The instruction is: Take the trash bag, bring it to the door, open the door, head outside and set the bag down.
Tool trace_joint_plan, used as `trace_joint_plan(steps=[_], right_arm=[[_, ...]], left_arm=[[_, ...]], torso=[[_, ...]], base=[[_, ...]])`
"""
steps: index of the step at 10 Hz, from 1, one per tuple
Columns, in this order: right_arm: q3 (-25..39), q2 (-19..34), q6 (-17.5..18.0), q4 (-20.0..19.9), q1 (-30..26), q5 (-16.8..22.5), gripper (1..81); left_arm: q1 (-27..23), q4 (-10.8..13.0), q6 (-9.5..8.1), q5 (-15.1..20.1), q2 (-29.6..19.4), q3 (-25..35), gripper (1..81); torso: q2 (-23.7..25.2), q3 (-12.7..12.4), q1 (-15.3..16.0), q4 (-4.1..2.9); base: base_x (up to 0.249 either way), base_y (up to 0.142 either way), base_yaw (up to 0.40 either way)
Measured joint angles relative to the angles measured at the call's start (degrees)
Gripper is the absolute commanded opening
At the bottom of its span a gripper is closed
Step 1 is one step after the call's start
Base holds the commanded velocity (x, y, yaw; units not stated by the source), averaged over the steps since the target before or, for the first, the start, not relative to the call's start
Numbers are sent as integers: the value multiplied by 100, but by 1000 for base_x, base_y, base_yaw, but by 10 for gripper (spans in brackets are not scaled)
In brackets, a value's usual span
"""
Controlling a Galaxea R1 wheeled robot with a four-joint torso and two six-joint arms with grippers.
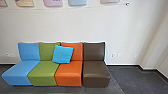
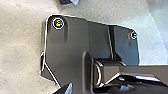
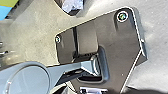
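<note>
Trash bag: whereabouts unclear | blue cushion against green seat and orange seat, left of brown seat | both grippers: cannot tell whether apart

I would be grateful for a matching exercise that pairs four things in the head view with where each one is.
Column 1
1. Blue seat
2. Cushion
3. Brown seat
4. Coloured panels

Column 2
A. High on the wall
B. Rightmost of the four seats, as the head view shows them
C. Leaning where the green backrest and the orange backrest meet
D. Leftmost of the four seats

Right pairs: 1-D, 2-C, 3-B, 4-A
</note>
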State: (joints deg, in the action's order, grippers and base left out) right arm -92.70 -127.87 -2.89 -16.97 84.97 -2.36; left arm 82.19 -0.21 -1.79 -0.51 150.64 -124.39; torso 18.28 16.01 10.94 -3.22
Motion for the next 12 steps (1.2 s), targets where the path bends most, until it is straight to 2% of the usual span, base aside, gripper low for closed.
trace_joint_plan(steps=[2, 5, 10, 12], right_arm=[[246, 184, 5, -39, -132, -11, 811], [321, 306, 5, -113, -165, 30, 811], [417, 424, 37, -157, -165, 46, 811], [483, 419, 37, -160, -162, 44, 811]], left_arm=[[-262, -148, -2, 249, 0, 13, 811], [-419, -411, -2, 338, 18, 11, 811], [-503, -555, -2, 395, 13, -6, 811], [-595, -644, -2, 399, 9, -9, 811]], torso=[[419, 50, 264, 0], [1020, 52, 642, 0], [2096, 59, 1313, 0], [2467, 188, 1543, 0]], base=[[0, 0, 0], [0, 0, 0], [0, 0, 0], [0, 0, 0]])
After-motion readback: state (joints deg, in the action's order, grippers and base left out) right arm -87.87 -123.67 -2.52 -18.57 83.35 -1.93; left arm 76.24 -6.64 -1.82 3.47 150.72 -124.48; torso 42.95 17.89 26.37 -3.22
